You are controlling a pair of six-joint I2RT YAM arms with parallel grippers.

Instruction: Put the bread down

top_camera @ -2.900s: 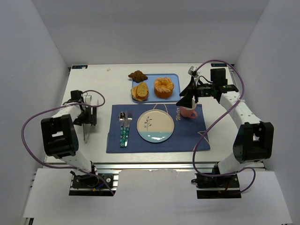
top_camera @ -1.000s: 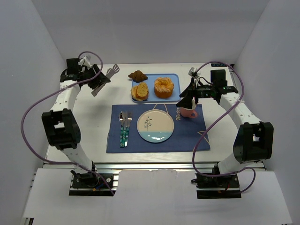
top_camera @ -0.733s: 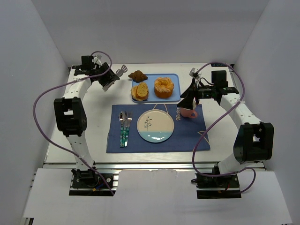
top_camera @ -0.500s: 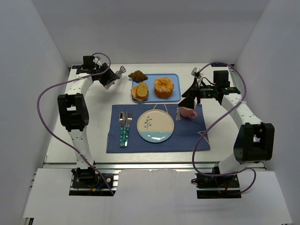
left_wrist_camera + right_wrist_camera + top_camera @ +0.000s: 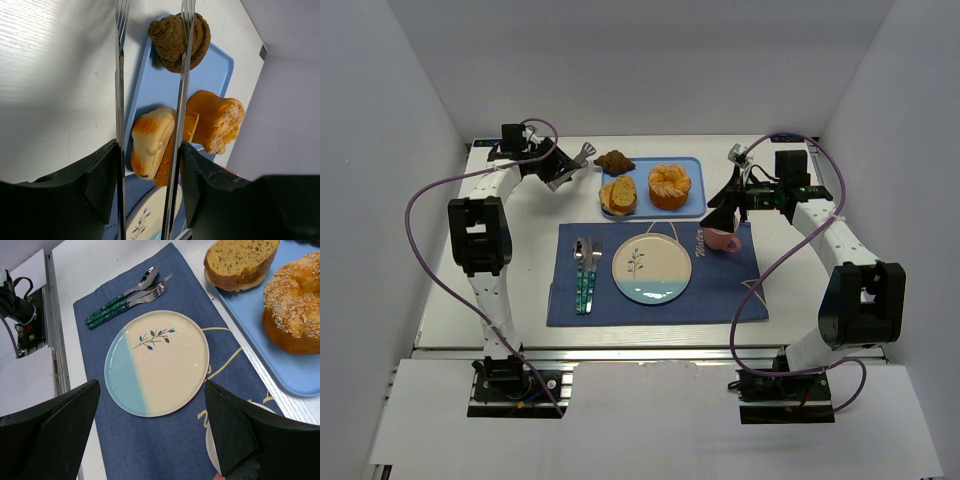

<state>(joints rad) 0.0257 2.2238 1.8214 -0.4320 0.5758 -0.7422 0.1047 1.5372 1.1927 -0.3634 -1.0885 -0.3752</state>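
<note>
On the blue tray [image 5: 695, 170] lie a brown pastry [image 5: 614, 161], sliced bread [image 5: 618, 195] and a round seeded bun [image 5: 669, 186]. My left gripper [image 5: 555, 165] holds metal tongs [image 5: 582, 152], whose tips hang just left of the brown pastry. In the left wrist view the tongs' two arms [image 5: 120, 100] stand apart, framing the pastry [image 5: 172, 37] and the sliced bread [image 5: 150, 142], with nothing between them. My right gripper [image 5: 720, 215] hovers open over the pink cup [image 5: 723, 240]; to the cup's left is the plate [image 5: 157, 362].
A blue placemat [image 5: 720, 285] holds the white and blue plate [image 5: 651, 268], a spoon, knife and fork [image 5: 585, 270] to its left, and the pink cup to its right. White walls close in the back and both sides.
My left arm has swung from the table's left side to the back, carrying the tongs rightward up to the brown pastry. The right arm has barely moved.
</note>
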